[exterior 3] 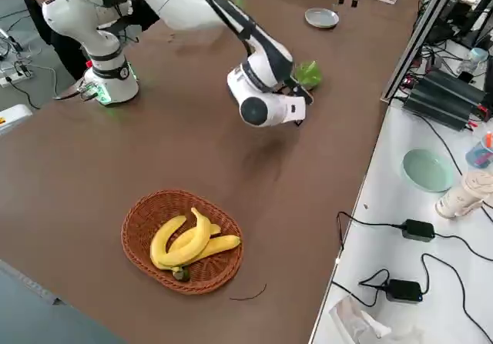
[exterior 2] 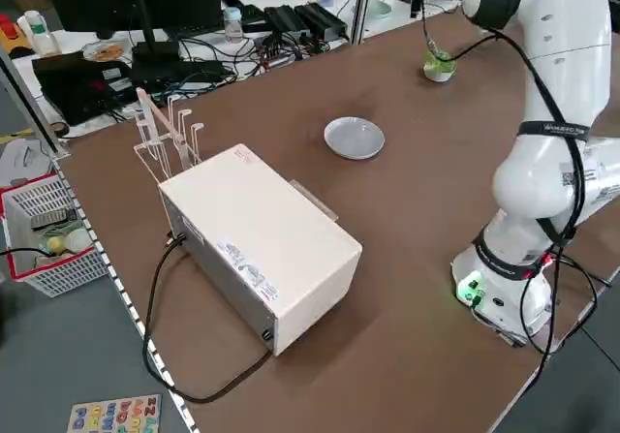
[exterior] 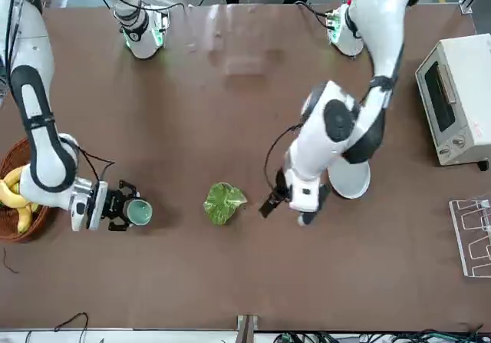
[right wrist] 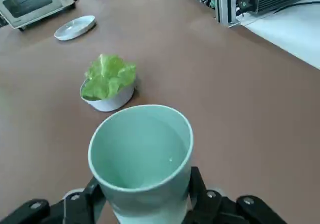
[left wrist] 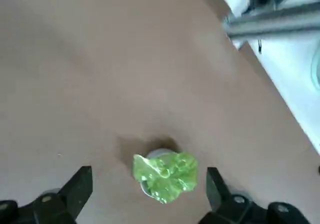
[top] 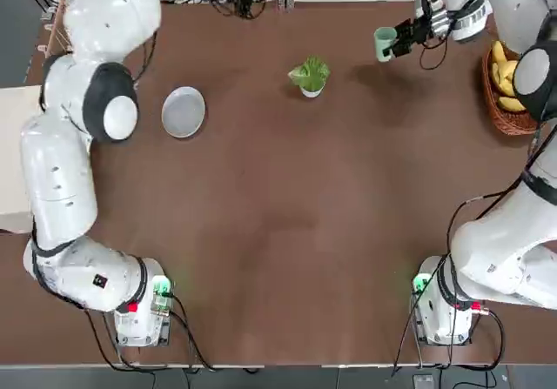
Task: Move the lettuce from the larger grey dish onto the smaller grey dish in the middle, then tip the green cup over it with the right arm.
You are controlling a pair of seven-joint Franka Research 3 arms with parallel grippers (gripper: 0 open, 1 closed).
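Observation:
The lettuce (top: 310, 72) lies in the smaller grey dish (top: 311, 91) at the far middle of the table. The larger grey dish (top: 183, 111) sits empty to its left. My right gripper (top: 404, 36) is shut on the green cup (top: 385, 43), which it holds off the table to the right of the lettuce, apart from it. In the right wrist view the cup (right wrist: 142, 159) opens toward the camera, with the lettuce (right wrist: 109, 77) beyond. My left gripper (left wrist: 148, 172) is open and raised high to the left of the lettuce (left wrist: 165, 176), holding nothing.
A wicker basket (top: 493, 102) of bananas stands at the far right edge, behind the right gripper. A white toaster oven (exterior: 456, 97) and a clear rack (exterior: 472, 235) sit on the robot's left side. The left arm's elbow (exterior: 337, 124) hangs beside the larger dish.

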